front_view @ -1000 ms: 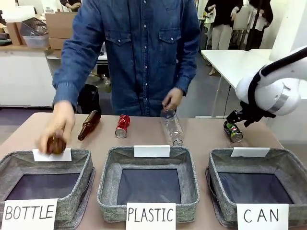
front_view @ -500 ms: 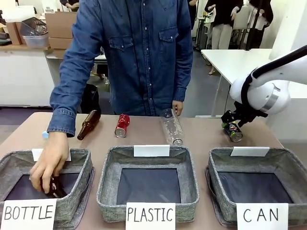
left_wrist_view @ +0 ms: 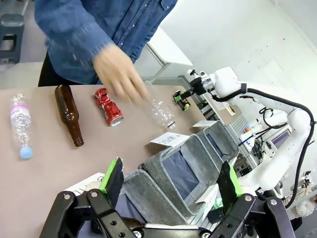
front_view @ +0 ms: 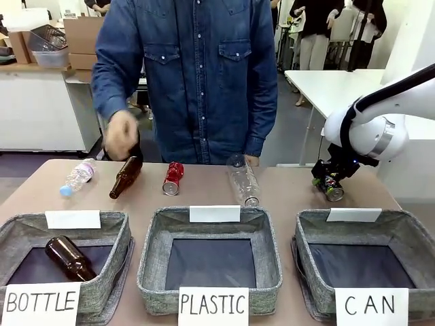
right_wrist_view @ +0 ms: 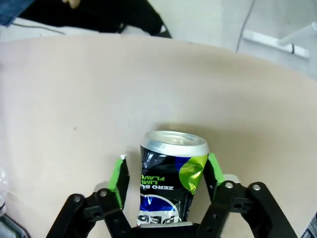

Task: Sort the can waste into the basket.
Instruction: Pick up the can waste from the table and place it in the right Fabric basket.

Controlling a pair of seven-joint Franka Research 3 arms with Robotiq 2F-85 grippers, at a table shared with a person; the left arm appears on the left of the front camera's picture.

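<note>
Bright even indoor light; soft shadows; person's hand (front_view: 122,136) motion-blurred; wrist views bent at edges.

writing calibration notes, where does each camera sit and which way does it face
Front: fixed on the robot's side, facing across the table at the person; right arm at right.
Left wrist: behind the open left end effector, facing a grey basket and the red can.
Right wrist: behind the right end effector, looking down; its pads flank the dark can.
Shared: front and left wrist both show the red can.
</note>
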